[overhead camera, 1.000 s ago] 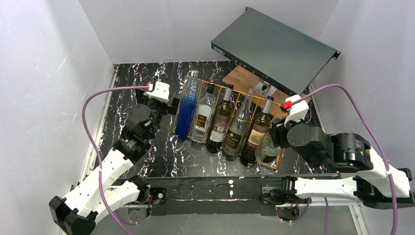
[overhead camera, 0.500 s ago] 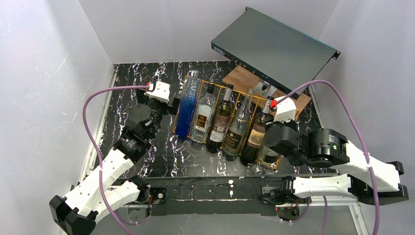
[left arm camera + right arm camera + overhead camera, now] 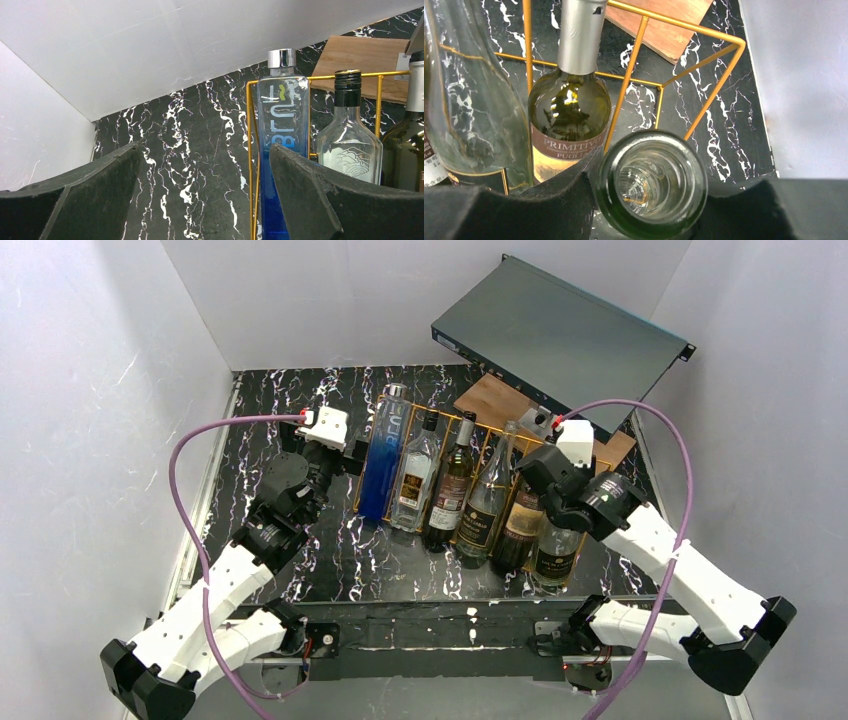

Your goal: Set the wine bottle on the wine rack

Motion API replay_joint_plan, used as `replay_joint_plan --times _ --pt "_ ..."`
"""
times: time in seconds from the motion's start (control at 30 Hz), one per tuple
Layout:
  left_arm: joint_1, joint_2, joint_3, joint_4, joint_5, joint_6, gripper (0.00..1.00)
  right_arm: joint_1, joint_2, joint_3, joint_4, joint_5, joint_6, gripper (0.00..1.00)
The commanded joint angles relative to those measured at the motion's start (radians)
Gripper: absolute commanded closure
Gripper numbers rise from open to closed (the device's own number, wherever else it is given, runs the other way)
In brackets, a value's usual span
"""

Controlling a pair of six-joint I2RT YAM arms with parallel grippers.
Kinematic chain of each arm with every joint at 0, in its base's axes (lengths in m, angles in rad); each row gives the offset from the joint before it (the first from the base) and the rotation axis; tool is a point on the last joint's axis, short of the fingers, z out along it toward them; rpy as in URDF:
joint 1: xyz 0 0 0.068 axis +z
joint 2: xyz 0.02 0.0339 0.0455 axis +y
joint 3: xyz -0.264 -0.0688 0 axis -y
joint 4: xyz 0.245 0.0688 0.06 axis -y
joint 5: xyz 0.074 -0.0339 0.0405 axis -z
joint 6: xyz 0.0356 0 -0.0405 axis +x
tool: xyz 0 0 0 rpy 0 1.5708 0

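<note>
Robot lab cell, white panel walls (image 3: 100, 370), bolted arms (image 3: 230, 575), marbled tabletop (image 3: 340, 540)

Overhead view of the black marbled table (image 3: 335, 555). The wine rack (image 3: 359, 485) lies across the middle of the table, and five bottles lie side by side in its slots, necks toward the far edge, from a blue bottle (image 3: 384, 462) at the left end to a dark bottle (image 3: 520, 528) near the right end. At the rack's near right corner stands the wine bottle (image 3: 552, 558), its neck hidden under the right gripper (image 3: 553, 502). The left gripper (image 3: 354, 455) sits just beside the rack's left edge. In the far right corner lies a wooden board (image 3: 493, 398), partly under a tilted dark metal case (image 3: 560, 335).
</note>
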Motion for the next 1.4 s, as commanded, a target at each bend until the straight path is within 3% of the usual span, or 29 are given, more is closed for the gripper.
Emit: replay_joint_plan --times 0.0,0.4,1.03,1.37 --pt "-0.002 -0.010 0.001 0.015 -0.001 -0.005 0.02 -0.119 -0.026 -0.003 0.168 -0.054 -0.136 0.99" --pt "-0.004 -0.012 0.003 0.013 0.007 -0.010 0.02 -0.298 -0.044 -0.065 0.284 -0.167 -0.195 0.99" --pt "-0.012 -0.018 0.003 0.010 0.011 -0.015 0.02 -0.376 -0.049 -0.188 0.392 -0.169 -0.193 0.98" --pt "-0.013 -0.019 0.005 0.008 0.013 -0.015 0.02 -0.406 -0.035 -0.203 0.414 -0.166 -0.210 0.74"
